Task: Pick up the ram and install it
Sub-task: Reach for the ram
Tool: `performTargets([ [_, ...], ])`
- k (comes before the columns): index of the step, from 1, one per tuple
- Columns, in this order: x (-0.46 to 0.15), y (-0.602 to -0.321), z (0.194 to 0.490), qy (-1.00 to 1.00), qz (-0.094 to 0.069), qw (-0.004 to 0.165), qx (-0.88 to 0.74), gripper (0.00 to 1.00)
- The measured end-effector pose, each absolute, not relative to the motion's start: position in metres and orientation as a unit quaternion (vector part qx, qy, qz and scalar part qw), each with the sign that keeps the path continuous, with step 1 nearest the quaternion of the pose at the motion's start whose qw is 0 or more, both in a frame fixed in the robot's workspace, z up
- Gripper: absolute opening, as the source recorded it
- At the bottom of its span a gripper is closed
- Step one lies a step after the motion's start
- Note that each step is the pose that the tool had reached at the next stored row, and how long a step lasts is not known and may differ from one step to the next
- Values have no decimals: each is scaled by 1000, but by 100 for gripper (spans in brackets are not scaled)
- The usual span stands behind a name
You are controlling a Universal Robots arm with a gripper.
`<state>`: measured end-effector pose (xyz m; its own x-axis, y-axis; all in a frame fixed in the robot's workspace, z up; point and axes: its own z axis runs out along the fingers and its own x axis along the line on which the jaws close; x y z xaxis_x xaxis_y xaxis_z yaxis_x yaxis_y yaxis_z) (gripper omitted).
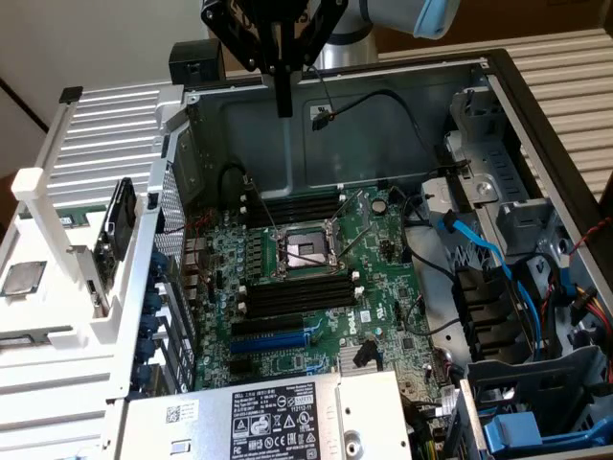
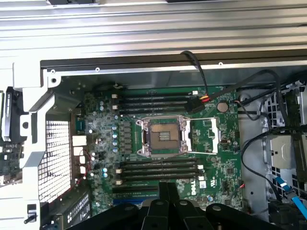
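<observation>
Gripper (image 1: 283, 107), fingers pressed together, hangs above the open computer case (image 1: 383, 77). Cables (image 1: 474, 244) crowd one side of the processor socket (image 1: 302, 251), memory slots (image 1: 297, 292) beside it lie unobstructed, and the ram (image 1: 119, 228) stands well beyond.

The gripper (image 2: 168, 188) has its fingers pressed together. Just beyond the fingertips a bank of black slots (image 2: 158, 170) crosses the green board (image 2: 103, 124). Farther out sits the socket (image 2: 163, 136), then a second bank (image 2: 153, 103). Black cables (image 2: 259, 134) loop off to one side.
</observation>
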<state>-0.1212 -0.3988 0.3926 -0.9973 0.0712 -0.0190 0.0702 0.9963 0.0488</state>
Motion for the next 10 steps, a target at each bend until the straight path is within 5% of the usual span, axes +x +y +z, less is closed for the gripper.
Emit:
performTargets([
  [10, -145, -399, 393, 999, 24, 10, 35, 10],
])
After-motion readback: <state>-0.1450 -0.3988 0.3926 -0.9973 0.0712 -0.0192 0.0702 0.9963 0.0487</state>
